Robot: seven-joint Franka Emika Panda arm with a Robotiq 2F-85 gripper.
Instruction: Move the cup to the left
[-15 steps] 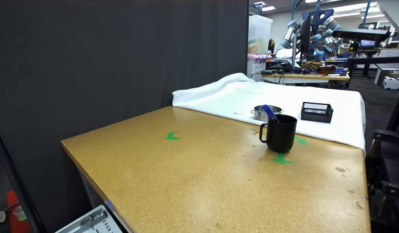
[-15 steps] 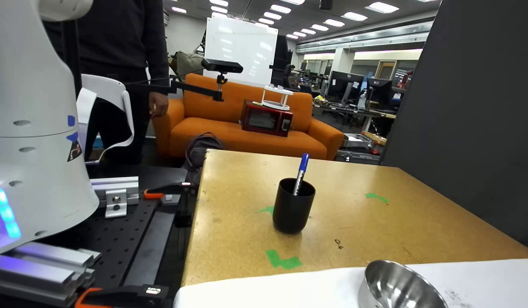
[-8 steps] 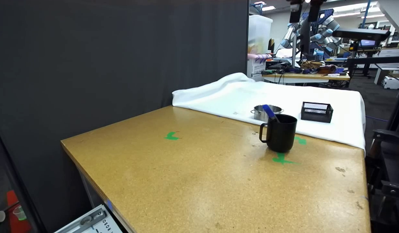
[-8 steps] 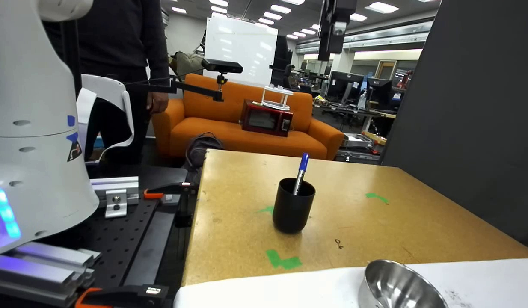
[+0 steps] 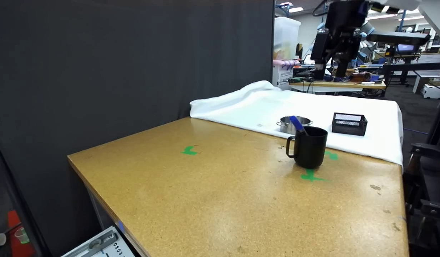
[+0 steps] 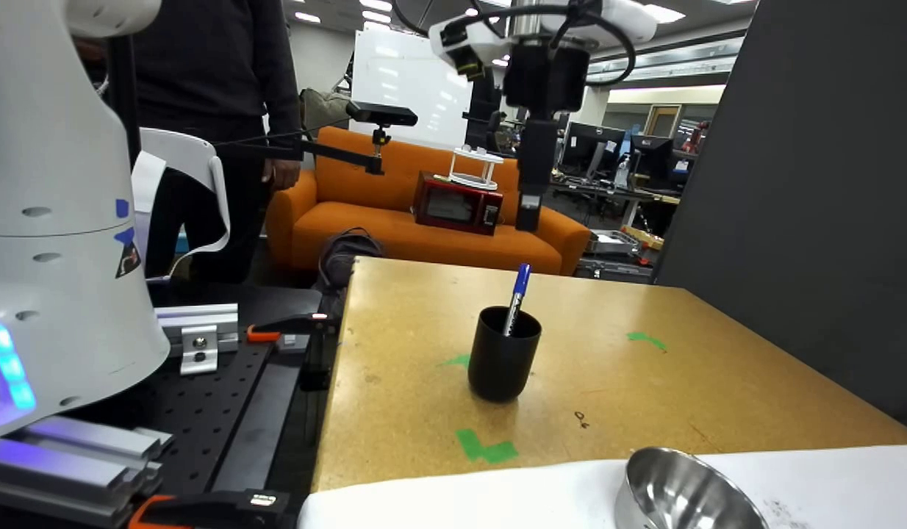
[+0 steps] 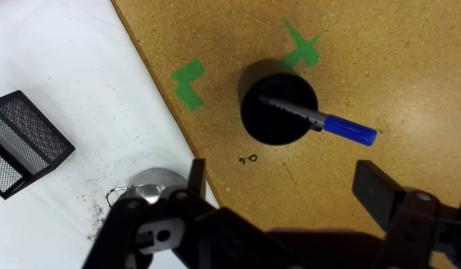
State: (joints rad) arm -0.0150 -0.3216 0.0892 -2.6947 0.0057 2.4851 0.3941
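Observation:
The cup is a black mug (image 5: 314, 150) standing upright on the tan table, with its loop handle at the left in this exterior view. It also shows in an exterior view (image 6: 500, 364), where the handle is hidden, and in the wrist view (image 7: 275, 129). A blue-capped marker (image 6: 520, 286) leans inside it, its cap sticking out over the rim in the wrist view (image 7: 348, 129). My gripper (image 5: 328, 75) is open and empty, high above the table with its fingers pointing down. In the wrist view the cup lies ahead of the spread fingertips (image 7: 281, 164), apart from them.
A white cloth (image 5: 234, 109) covers the table beside the cup. On it stand a steel pot (image 6: 689, 488) and a black mesh basket (image 5: 349, 125), also in the wrist view (image 7: 34, 134). A dark panel (image 5: 134, 71) borders the table. Green tape marks (image 7: 303, 52) lie near the cup.
My gripper and wrist have come down from the top edge into both exterior views, and in one shifted left toward above the cup. The cup and marker have not moved.

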